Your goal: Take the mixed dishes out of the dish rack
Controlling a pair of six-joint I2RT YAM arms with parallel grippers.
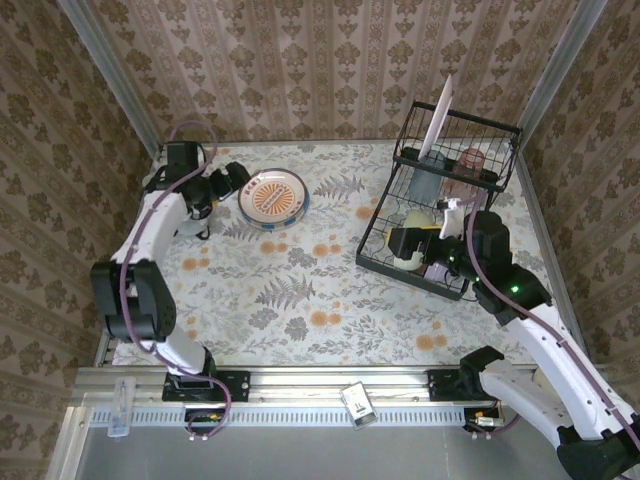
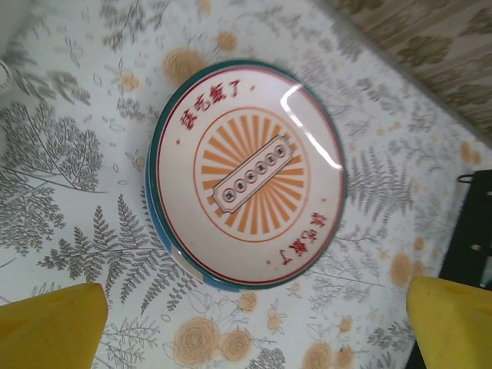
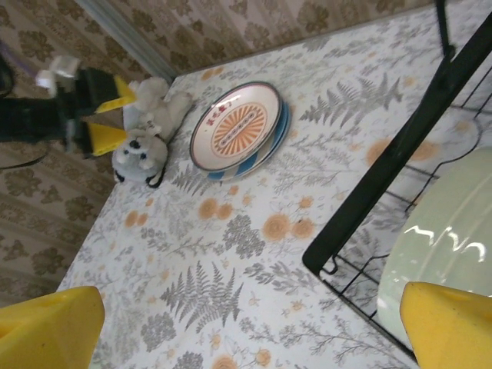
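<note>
**Top external view.**
- Tabletop (image 1: 300,300): covered with a floral cloth.
- Dish rack (image 1: 400,268): black wire, two tiers, standing at 2 o'clock on the tabletop.
  - Upper shelf: a white plate (image 1: 437,122) on edge.
  - Lower tier: a pale green bowl (image 1: 410,225), a pink cup and a bluish cup.
- Stacked plates (image 1: 273,197): lying flat on the tabletop at 11 o'clock, well apart from the rack, face up.
- Left hand (image 1: 240,182): just beside the stack at its 9 o'clock edge.
- Right hand (image 1: 398,245): at the rack's near-left side, beside the pale green bowl.
- Plush toy (image 1: 190,222): partly hidden under the left arm, at 8 o'clock of the stack.

**Left wrist view.**
- Left hand (image 2: 252,327): spread wide, with one yellow fingertip (image 2: 50,327) at 7 o'clock and the other at 5 o'clock. Nothing lies between them but cloth.
- Stacked plates (image 2: 246,173): at centre. The top plate shows an orange sunburst, red characters and a teal rim. A blue rim peeks out beneath it at 7 o'clock.
- Dish rack (image 2: 473,231): a black piece of it at 3 o'clock.

**Right wrist view.**
- Right hand (image 3: 247,330): spread wide and holding nothing, with yellow fingertips (image 3: 450,323) at 5 and 7 o'clock.
- Dish rack (image 3: 400,154): its black frame runs diagonally at 3 o'clock.
- Pale green bowl (image 3: 446,238): inside the rack, just above the right-side fingertip.
- Stacked plates (image 3: 238,131): on the tabletop at 11 o'clock.
- Plush toy (image 3: 142,150): near the stack at its 9 o'clock.
- Left hand (image 3: 111,115): beside the toy, its yellow pads apart.
</note>
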